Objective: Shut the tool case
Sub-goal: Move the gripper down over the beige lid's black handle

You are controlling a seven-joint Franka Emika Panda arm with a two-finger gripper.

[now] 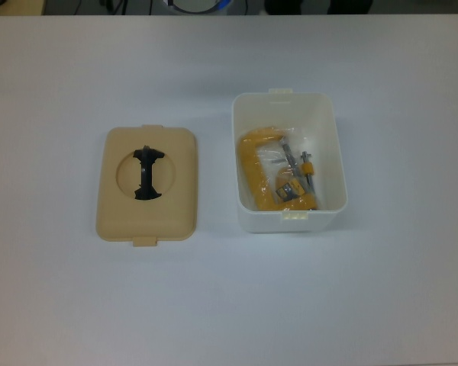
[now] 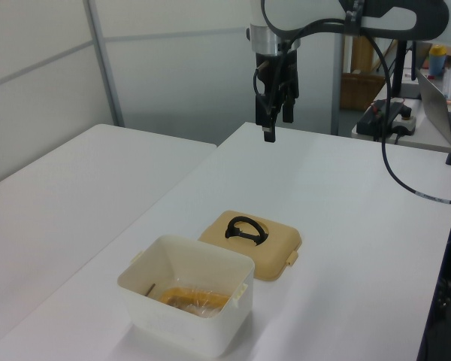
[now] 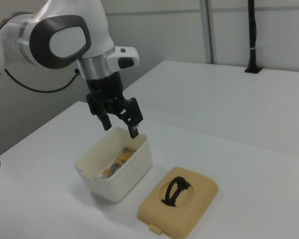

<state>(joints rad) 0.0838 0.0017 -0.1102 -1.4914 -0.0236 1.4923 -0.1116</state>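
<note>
Absent from the top view: the arm point(image 3: 65, 45). Yellow contents point(image 2: 192, 299) mostly hidden behind the box point(image 2: 188, 301) wall in left view.

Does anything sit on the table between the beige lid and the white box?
No. In the top view the strip of table between the lid and the box is bare; the two lie apart, not touching.

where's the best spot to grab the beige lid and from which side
Probably the black handle in the round recess of the beige lid, approached from straight above. The lid lies flat on the table beside the white box, and the handle stands up in an arch, so open fingers could close across it.
</note>
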